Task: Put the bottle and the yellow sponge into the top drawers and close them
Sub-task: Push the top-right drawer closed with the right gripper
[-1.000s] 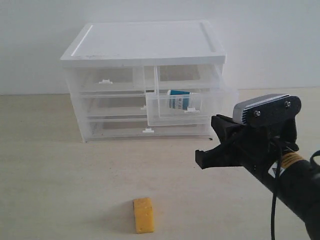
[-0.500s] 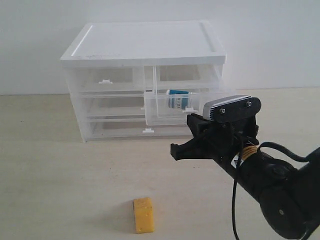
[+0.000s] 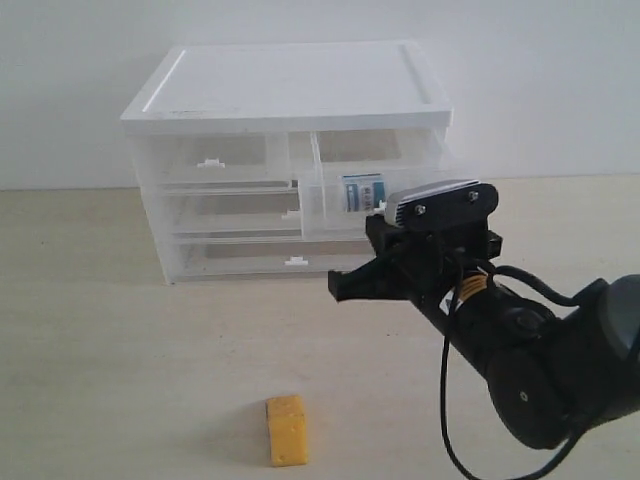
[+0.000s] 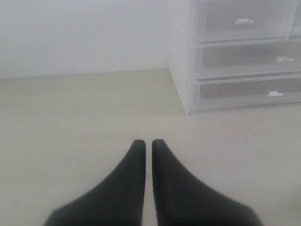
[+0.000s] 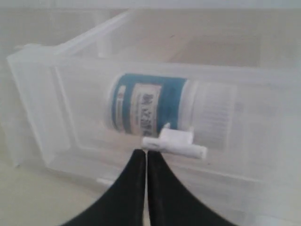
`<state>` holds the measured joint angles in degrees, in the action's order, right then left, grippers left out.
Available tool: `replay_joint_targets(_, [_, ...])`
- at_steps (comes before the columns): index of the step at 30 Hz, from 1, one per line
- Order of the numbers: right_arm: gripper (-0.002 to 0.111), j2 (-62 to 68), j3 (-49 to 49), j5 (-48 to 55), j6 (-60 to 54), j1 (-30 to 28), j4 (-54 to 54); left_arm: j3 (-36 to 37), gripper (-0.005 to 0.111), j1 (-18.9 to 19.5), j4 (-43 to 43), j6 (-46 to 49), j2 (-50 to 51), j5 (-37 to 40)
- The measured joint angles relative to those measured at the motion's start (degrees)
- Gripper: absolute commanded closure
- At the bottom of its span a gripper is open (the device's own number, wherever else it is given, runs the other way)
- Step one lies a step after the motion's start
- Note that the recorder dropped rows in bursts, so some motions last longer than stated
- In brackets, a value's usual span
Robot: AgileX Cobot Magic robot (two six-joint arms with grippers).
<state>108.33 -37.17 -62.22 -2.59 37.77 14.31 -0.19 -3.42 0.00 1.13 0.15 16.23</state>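
Note:
The white bottle (image 3: 360, 192) with its teal label lies on its side inside the right top drawer (image 3: 325, 205), which still stands partly out of the white cabinet (image 3: 290, 85). My right gripper (image 3: 338, 285) is shut and empty in front of that drawer. In the right wrist view its tips (image 5: 146, 153) meet the drawer front (image 5: 56, 94) just under the white tab handle (image 5: 176, 141), with the bottle (image 5: 150, 110) behind the wall. The left top drawer (image 3: 215, 160) is closed. On the table, nearer the front, lies the yellow sponge (image 3: 287, 430). My left gripper (image 4: 148, 142) hangs shut and empty over bare table.
Two full-width translucent drawers (image 3: 240, 215) sit closed below the top pair. The left wrist view shows the cabinet's left side with three tab handles (image 4: 244, 21). A white wall backs the beige table (image 3: 120, 360).
My right gripper has moved left and in toward the cabinet, reaching the open drawer's front. The drawer has slid partway back in with the bottle inside.

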Motion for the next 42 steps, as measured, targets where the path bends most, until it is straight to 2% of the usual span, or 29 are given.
replay_joint_targets(6, [0.108, 0.0, -2.2, -0.7, -3.5, -0.4, 4.4, 0.0, 0.102, 0.0, 0.0, 0.0, 0.0, 0.0])
replay_joint_targets(16, [0.108, 0.2, -7.9, 7.2, -6.9, -0.4, 5.6, 0.0, 0.102, 0.0, 0.0, 0.0, 0.0, 0.0])
replay_joint_targets(23, [0.108, 2.9, -12.3, 8.5, -10.7, -0.7, 7.5, 0.0, 0.102, 0.0, 0.0, 0.0, 0.0, 0.0])
replay_joint_targets(42, [0.108, 6.0, -18.7, 12.0, -11.1, -4.1, 7.0, 0.0, 0.102, 0.0, 0.0, 0.0, 0.0, 0.0])
